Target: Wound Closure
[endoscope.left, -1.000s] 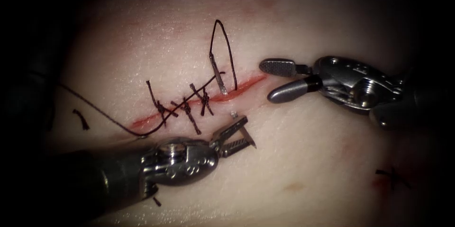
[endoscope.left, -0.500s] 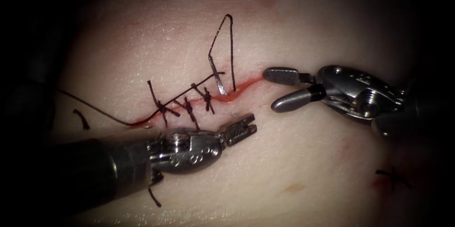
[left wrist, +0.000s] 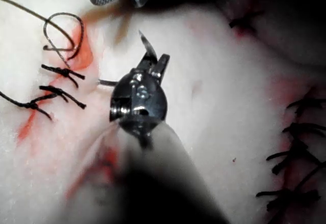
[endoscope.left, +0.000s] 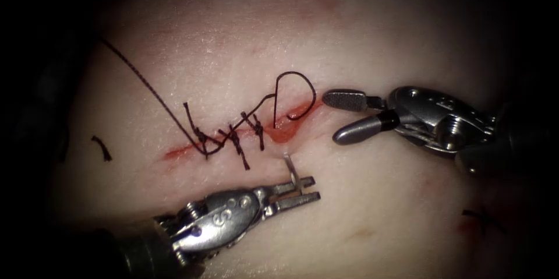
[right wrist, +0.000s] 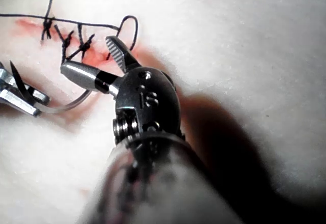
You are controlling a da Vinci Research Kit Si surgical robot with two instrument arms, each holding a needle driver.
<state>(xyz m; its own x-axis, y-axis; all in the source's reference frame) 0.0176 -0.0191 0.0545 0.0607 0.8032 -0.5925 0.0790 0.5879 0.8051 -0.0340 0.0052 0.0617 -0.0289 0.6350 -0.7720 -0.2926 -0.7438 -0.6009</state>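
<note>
One needle [endoscope.left: 289, 166] stands near-upright, gripped by left tool [endoscope.left: 298, 190] below cut [endoscope.left: 279, 130].

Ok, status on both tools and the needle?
Left tool shut on needle near its tip. Needle in tissue below the cut. Right tool open, empty.

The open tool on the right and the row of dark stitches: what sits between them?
In the endoscope view, between the right tool and the stitches lie a thread loop and the unclosed cut with red fluid.
</note>
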